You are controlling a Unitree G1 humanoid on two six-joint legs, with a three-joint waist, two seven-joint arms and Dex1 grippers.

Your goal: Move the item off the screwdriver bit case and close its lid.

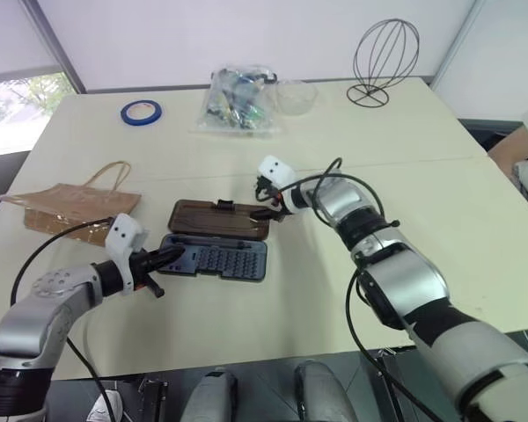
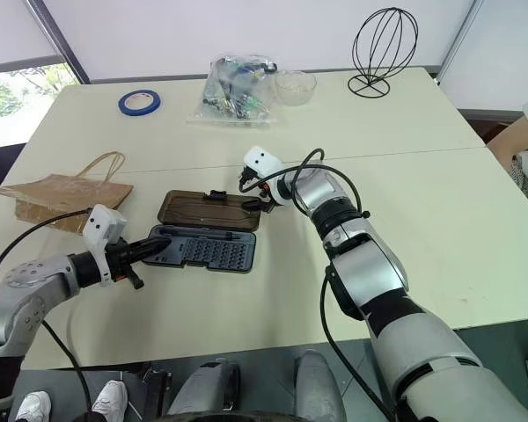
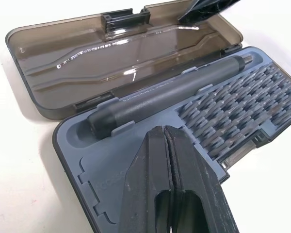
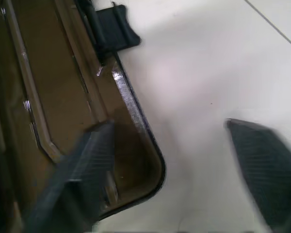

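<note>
The brown paper bag, the item, lies flat on the table to the left of the screwdriver bit case, apart from it. The case is open: its blue-grey tray holds rows of bits and a grey driver handle. The smoky brown lid lies flat on the table behind the tray. My left gripper is shut, its tips over the tray's left end. My right gripper is open at the lid's far right corner; one finger is over the lid and the other over the table.
At the back of the table are a blue tape roll, a clear plastic bag of small parts, a clear bowl and a black wire head form. A cardboard box stands past the right edge.
</note>
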